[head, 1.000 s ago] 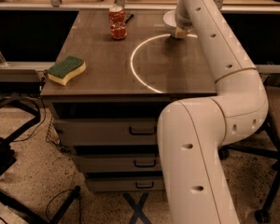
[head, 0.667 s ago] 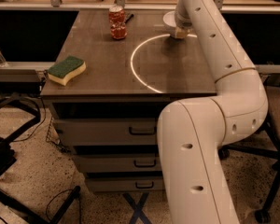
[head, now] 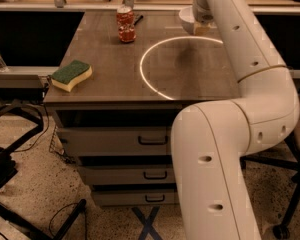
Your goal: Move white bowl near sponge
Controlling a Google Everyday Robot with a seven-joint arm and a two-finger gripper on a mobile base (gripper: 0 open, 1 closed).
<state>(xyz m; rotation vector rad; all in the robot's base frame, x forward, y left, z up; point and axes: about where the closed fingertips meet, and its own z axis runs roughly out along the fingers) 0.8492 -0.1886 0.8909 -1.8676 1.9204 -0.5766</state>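
Gripper [head: 202,28] stayed at white bowl [head: 186,18], far bench [head: 115,69] corner — bowl gripped and lifted. Sponge [head: 71,75] lay well apart — carry started.

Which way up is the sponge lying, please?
Green side up: the sponge shows its dark scouring layer on top, yellow beneath. The gripper is at the white bowl.

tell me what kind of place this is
Probably a robotics lab or office workroom: a brown wood-topped cabinet with three drawers, loose black cables on the speckled floor, and a long counter behind. The robot's gripper sits at the cabinet's far right edge by the small white bowl.
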